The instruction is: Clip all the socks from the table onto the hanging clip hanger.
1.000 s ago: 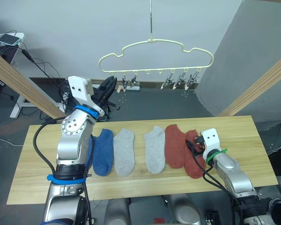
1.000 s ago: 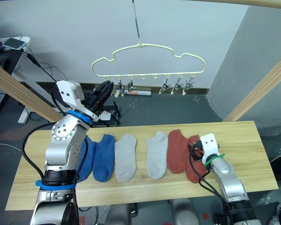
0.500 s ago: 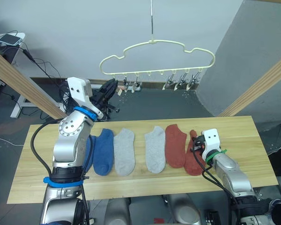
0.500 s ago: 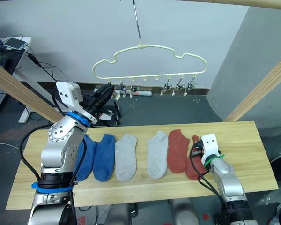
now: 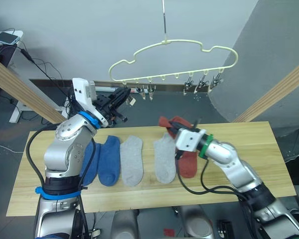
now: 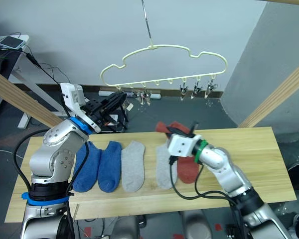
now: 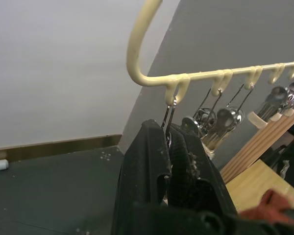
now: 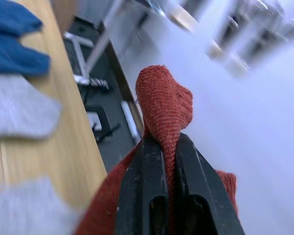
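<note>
The pale yellow clip hanger [image 5: 164, 42] hangs behind the table [image 5: 269, 149]. My left gripper [image 5: 123, 95] is raised at the hanger's left end, shut on the first metal clip [image 7: 169, 111]. More clips [image 5: 202, 84] hang along the row. My right gripper [image 5: 173, 128] is shut on a brick red sock [image 5: 163, 122], held up above the table, with the knit pinched between the fingers [image 8: 164, 98]. A second red sock [image 5: 188, 162], two grey socks [image 5: 131, 159] [image 5: 164, 158] and two blue socks [image 5: 109, 159] lie in a row on the planks.
Thick wooden beams slant at the left [image 5: 20, 84] and right [image 5: 274, 94]. A grey panel [image 5: 269, 50] stands behind the right beam. Cables and a small desk [image 5: 5, 37] sit on the floor at the far left.
My right gripper shut on the rightmost red sock, lifted it off the table and carried it left and up toward the hanger. The left gripper stayed at the first clip.
</note>
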`<state>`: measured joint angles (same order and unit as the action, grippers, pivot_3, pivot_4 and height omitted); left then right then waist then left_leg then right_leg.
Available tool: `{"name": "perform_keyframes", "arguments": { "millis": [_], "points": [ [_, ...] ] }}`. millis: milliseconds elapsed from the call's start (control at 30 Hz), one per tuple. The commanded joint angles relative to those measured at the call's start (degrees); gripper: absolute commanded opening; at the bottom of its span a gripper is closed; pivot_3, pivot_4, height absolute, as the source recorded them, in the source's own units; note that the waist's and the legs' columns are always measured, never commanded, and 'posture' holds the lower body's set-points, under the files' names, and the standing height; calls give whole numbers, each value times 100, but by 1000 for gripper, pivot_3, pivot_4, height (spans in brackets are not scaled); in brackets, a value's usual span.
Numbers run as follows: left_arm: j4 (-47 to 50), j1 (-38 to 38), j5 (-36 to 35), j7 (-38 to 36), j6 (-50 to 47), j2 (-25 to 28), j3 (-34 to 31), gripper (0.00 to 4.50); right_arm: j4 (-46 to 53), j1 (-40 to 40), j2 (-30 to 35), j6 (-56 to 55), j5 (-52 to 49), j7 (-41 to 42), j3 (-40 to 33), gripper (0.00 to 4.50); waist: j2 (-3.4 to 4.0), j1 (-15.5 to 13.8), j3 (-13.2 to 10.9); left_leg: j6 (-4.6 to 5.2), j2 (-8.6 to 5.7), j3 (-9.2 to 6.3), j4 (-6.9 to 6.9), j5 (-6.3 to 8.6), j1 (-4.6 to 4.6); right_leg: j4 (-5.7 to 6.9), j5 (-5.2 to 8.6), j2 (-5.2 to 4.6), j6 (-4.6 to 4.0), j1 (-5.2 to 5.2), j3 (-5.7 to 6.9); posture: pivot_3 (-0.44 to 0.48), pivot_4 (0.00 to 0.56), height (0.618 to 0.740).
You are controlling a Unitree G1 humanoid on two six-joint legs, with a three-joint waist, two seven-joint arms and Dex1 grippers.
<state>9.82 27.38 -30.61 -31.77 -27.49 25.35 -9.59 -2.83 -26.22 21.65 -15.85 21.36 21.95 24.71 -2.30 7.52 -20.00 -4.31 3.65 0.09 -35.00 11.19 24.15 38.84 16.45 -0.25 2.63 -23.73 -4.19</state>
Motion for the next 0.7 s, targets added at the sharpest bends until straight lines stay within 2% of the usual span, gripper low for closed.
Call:
{"name": "perform_keyframes", "arguments": {
  "millis": [33,333,700],
  "points": [
    [352,80,-348,66,-339,45,-179,0,-517,-393,-359,-479,341,-425,153,34,-2,-9,-1,-2,0,0,-1,0,3,-1,0,0,-1,-2,1,-217,366,732],
    [596,56,-617,133,-755,67,-192,0,-1542,-1044,-1120,-752,650,-915,188,34,-1,-46,-2,-9,4,-2,-4,-2,31,10,-4,1,-7,-35,5,-216,362,732],
    [624,4,-627,152,-807,39,-198,0,-1840,-1300,-1307,-920,666,-1142,86,34,-1,-54,-2,-9,5,-5,-7,-2,32,14,-5,2,-8,-35,6,-216,361,732]
  ]
}}
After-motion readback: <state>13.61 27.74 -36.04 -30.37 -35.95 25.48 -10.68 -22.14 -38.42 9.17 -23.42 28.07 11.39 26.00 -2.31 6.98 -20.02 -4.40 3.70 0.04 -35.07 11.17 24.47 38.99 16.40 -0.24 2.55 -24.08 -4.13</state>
